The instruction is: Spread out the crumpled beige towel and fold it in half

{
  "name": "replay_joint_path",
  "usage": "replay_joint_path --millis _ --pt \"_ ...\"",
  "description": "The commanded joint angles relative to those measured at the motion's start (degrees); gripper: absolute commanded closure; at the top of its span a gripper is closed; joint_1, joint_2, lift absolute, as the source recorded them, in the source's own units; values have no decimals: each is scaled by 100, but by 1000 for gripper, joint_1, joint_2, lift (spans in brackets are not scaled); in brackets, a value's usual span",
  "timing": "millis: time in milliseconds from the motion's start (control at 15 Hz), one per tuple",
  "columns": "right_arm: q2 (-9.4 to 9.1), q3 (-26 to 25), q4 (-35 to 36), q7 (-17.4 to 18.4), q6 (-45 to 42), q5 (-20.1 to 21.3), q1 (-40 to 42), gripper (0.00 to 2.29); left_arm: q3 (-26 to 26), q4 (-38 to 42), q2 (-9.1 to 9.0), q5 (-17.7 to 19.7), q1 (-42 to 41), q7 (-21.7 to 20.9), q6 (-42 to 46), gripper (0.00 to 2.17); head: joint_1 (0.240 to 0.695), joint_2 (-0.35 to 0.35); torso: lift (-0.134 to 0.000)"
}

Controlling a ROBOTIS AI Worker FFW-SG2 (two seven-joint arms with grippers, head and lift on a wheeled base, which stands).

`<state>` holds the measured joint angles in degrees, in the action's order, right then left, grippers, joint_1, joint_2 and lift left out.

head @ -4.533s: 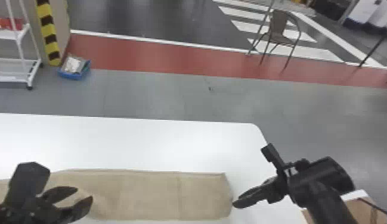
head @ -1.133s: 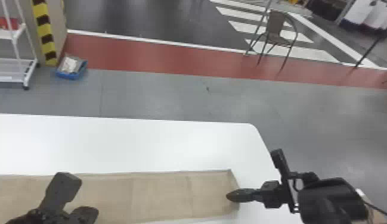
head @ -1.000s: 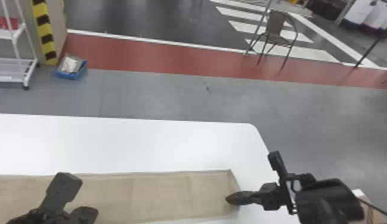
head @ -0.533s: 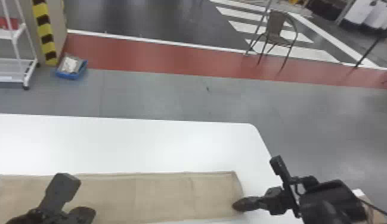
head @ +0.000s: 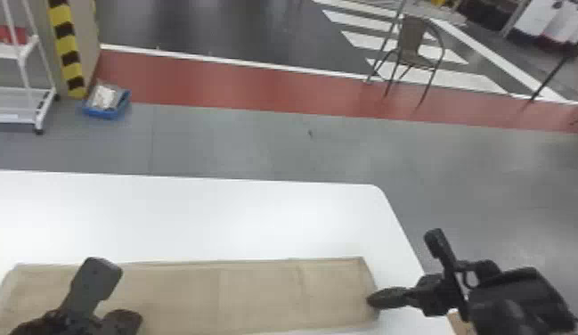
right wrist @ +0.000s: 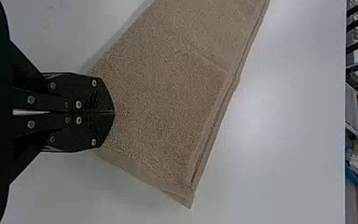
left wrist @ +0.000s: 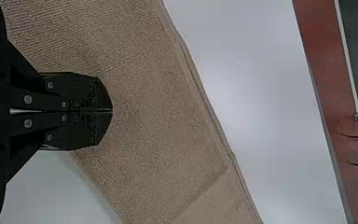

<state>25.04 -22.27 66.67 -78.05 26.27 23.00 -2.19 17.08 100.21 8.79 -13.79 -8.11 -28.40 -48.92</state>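
The towel [head: 256, 294] is lying on the worktop [head: 189, 218] as a long, flat strip, and its doubled far edge is suggesting that the fold is already made. The work therefore seems to be sitting at the closing step, the neatening of the folded strip. The left tool [left wrist: 112, 110] is hovering over or resting on the towel, towards its near edge, with its fingers closed together. The right tool [right wrist: 114, 112] is lying at the towel's right end, also with its fingers closed. The right one is pinching the cloth and pulling it to the right.

The next move is probably calling for light pressing or nudging at that right end, where the layers are looking slightly uneven at the far corner, and then for lifting both tools clear. Pushing too hard there could be rucking the top layer or sliding the strip askew.

The left arm [head: 38, 327] is covering part of the towel's left half, and the near edge is running out of the head view along most of its length. Whether the left tool is bearing on the cloth or hanging just above it is hard to judge. How squarely the lower layer is lying is hidden. Past the towel's right end, a brown thing [head: 457, 321] is showing partly behind the right arm [head: 514, 298], too covered to identify.
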Motion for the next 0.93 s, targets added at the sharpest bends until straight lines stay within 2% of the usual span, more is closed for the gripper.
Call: replay_joint_path --millis 0,200,267,333,400,467,533,600,733,800,867 --pt "-8 -76 12 -28 -47 -24 -9 1477 -55 95 0 8 -77 -25 -79 1328 695 -350 0" --pt "-8 -243 302 -28 93 -270 43 1477 -310 798 27 122 -394 -139 -114 1318 695 -350 0" --pt "-8 -384 531 -28 322 -499 122 1463 -451 1062 35 254 -499 -166 -114 1261 695 -350 0" --pt "-34 -638 874 -28 674 -789 246 1308 -627 1369 44 465 -622 -175 -79 1139 695 -350 0" --pt "-122 -893 1252 -28 937 -1035 377 1028 -785 1598 44 649 -684 -227 -44 1028 695 -350 0" --pt "-236 -1131 1533 -28 1078 -1237 465 788 -1005 1756 44 834 -754 -271 79 738 695 -350 0" --pt "-395 -1368 1832 -28 1131 -1448 553 356 -1233 1870 27 1018 -780 -289 150 461 695 -350 0" --pt "-597 -1579 2104 -28 1113 -1501 597 100 -1382 1879 27 1141 -789 -289 290 319 695 -350 0" --pt "-1124 -1913 2719 -28 920 -1501 711 33 -1708 1861 18 1405 -798 -280 642 110 695 -350 0" --pt "-1291 -1948 2878 -28 867 -1474 764 39 -1901 1817 27 1554 -824 -280 730 90 695 -350 0" --pt "-1370 -1957 2948 -28 814 -1448 782 43 -2033 1774 44 1616 -851 -289 853 90 695 -350 0"
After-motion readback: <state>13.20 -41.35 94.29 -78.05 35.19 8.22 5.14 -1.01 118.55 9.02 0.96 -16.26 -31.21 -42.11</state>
